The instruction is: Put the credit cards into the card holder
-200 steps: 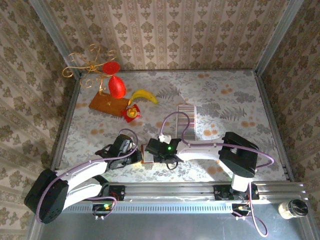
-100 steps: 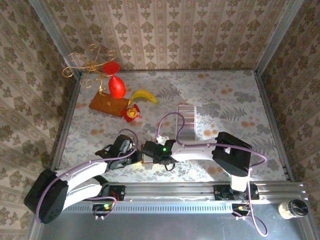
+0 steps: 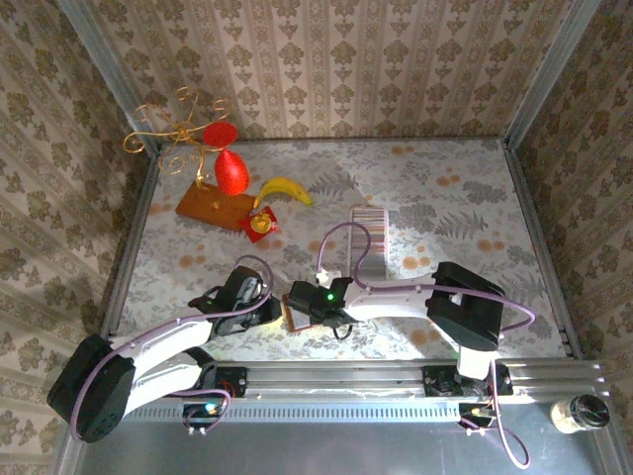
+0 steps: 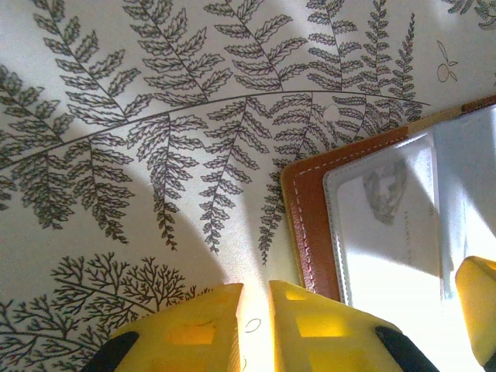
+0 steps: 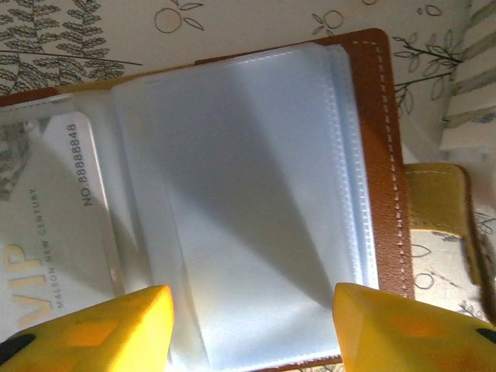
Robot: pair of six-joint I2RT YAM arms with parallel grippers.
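The card holder point(image 3: 294, 317) lies open on the fern-print table between my two grippers, brown leather rim point(image 5: 377, 139) around clear pale sleeves point(image 5: 248, 194). One sleeve holds a pale card printed "VIP" point(image 5: 54, 225). Its snap tab point(image 5: 438, 201) sticks out to the right. The credit cards point(image 3: 372, 236) form a striped strip farther back; their edge point(image 5: 474, 93) shows in the right wrist view. My right gripper point(image 5: 252, 325) is open over the sleeves, holding nothing. My left gripper point(image 4: 256, 325) is nearly closed and empty, one finger point(image 4: 325, 325) over the holder's brown edge point(image 4: 306, 209).
An orange-brown board point(image 3: 216, 206) with a red ornament and gold wire stands at the back left. Beside it lie a banana point(image 3: 285, 188) and a small red square point(image 3: 262, 226). Patterned walls close in three sides. A jar point(image 3: 579, 413) stands beyond the near rail.
My right gripper's jaws have spread wider and its wrist has shifted slightly sideways over the holder. The left arm has stayed still.
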